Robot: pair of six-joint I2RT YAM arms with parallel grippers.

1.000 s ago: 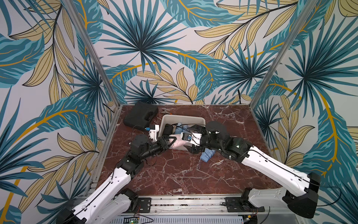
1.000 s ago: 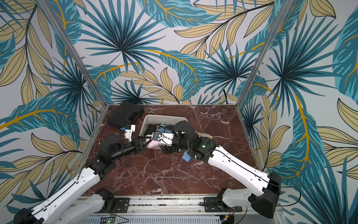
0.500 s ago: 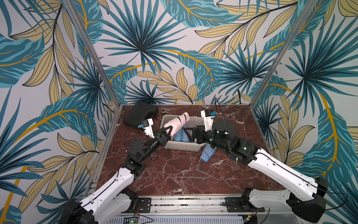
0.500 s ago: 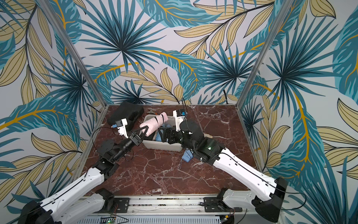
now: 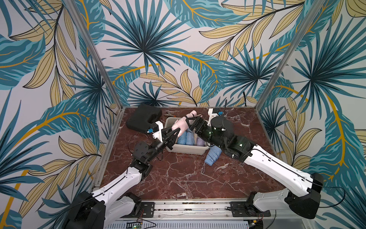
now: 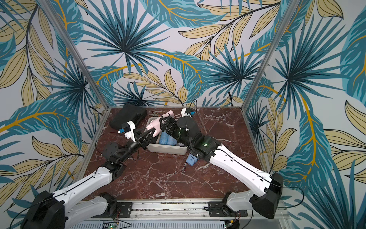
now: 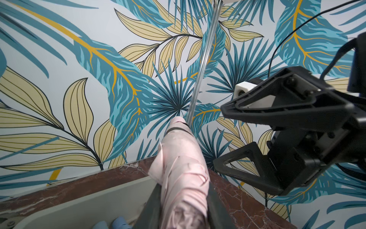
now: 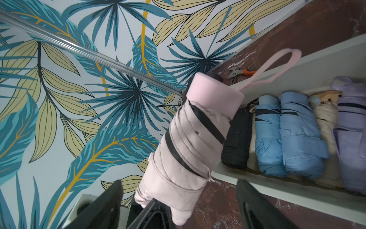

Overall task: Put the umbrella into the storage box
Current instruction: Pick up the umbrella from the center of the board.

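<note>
The left arm reaches up from the near-left corner to the storage box (image 5: pixel 188 151), and the left gripper (image 5: pixel 175 132) is clamped on the lower end of the pink umbrella (image 5: pixel 181 125). The right arm stretches diagonally across the table, its wrist over the box's right half. The right gripper (image 7: pixel 217 137) has its jaws spread wide and grips nothing.

A second ago both grippers sat low at the box's near rim with the umbrella down between them. Now the umbrella is lifted and tilted, and the right gripper, off to the side half a second ago, has closed in on it.

The umbrella leans over the box's left end with its handle end and strap loop (pale pink) pointing up toward the back wall. From the left gripper it juts straight out beyond the fingertips. The right gripper's open fingers (image 8: pixel 249 200) flank it just beside, not touching. Folded umbrellas (image 8: pixel 293 134) lie side by side inside the box, and a blue umbrella (image 5: pixel 213 156) lies on the table by its right end.
</note>
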